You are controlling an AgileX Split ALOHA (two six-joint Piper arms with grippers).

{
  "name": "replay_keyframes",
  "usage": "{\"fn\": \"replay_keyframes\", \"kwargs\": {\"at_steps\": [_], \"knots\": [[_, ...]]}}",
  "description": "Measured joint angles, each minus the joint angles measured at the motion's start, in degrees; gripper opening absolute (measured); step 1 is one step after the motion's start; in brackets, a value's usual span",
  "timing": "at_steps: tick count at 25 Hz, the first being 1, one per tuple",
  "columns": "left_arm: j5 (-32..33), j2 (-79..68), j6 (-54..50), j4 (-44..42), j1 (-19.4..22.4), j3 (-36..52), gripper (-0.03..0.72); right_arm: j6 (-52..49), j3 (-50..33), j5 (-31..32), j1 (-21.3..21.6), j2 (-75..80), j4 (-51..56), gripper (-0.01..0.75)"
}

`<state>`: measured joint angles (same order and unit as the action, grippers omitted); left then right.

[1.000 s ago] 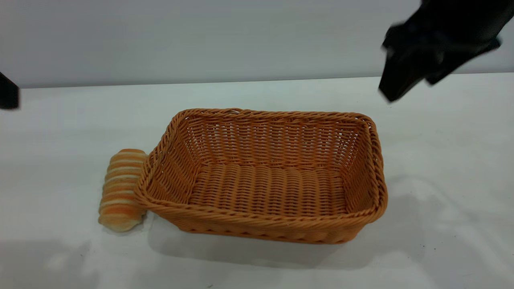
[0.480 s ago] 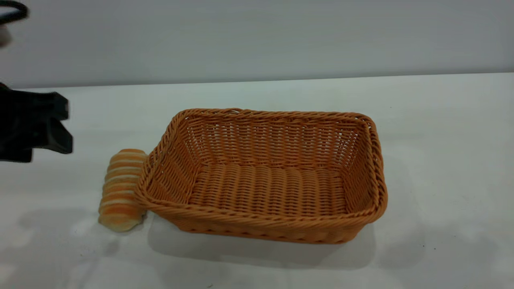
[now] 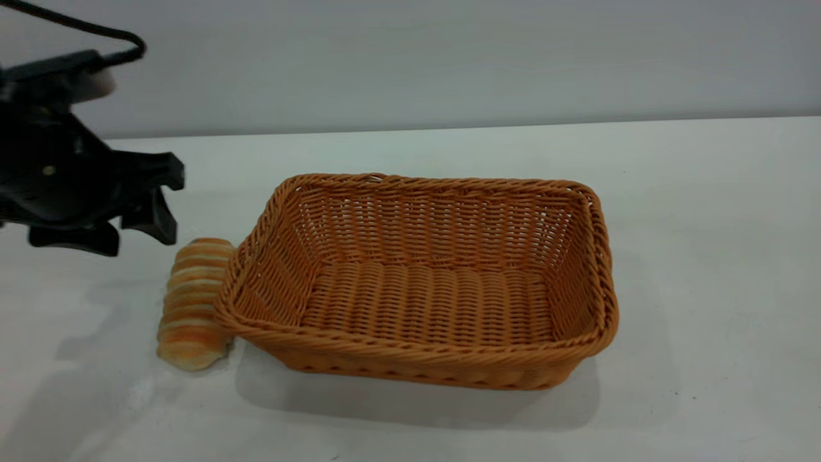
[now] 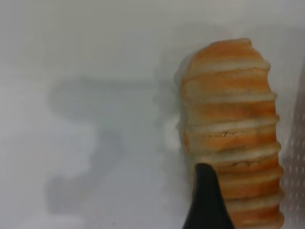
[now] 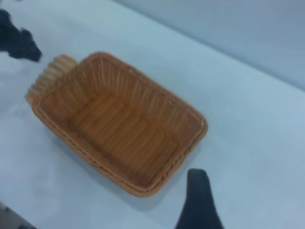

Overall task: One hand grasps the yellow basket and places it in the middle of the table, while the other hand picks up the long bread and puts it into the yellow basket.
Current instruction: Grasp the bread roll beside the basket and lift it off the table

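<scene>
While left gripper [image 3: 138, 221] fingers [image 3: 157, 215] hover, long bread [image 3: 192, 305] lies below.

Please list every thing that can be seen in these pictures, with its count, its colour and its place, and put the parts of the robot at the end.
yellow basket: one, orange-tan wicker, standing upright and empty near the middle of the table.
long bread: one, striped orange-brown and cream, lying on the table against the basket's left end, outside it.
table: one, white, under everything.
wall: one, pale grey, behind the table.
left gripper: one, black, open, in the air just left of and above the bread's far end, with a black cable above it.
right gripper: one, black, seen only in its own wrist view, high above the table beyond the basket's right end.
</scene>
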<state>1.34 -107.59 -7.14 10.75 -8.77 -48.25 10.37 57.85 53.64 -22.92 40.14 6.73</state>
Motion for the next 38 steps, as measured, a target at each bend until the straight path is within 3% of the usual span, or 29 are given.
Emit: {"fn": "replay_keyframes", "kwargs": {"at_steps": [8, 15, 19, 25, 38], "knots": [[9.7, -8.9, 0.1, 0.8, 0.0, -10.6, 0.571, -0.4, -6.2, 0.7, 0.0, -5.0, 0.0, 0.548], [13.4, -16.0, 0.2, 1.4, -1.1, -16.4, 0.550, -0.5, -8.1, 0.8, 0.0, -5.0, 0.0, 0.548], [12.2, -18.0, 0.2, 1.2, -2.1, -16.8, 0.444, -0.5, -8.1, 0.6, 0.0, -5.0, 0.0, 0.546], [11.4, -18.4, 0.4, -0.6, -2.2, -17.0, 0.080, -0.5, -8.1, 0.4, 0.0, -5.0, 0.0, 0.547], [15.9, -10.3, -1.1, -7.0, -1.7, -18.5, 0.071, -0.6, -8.1, -1.0, 0.0, -5.0, 0.0, 0.547]]}}
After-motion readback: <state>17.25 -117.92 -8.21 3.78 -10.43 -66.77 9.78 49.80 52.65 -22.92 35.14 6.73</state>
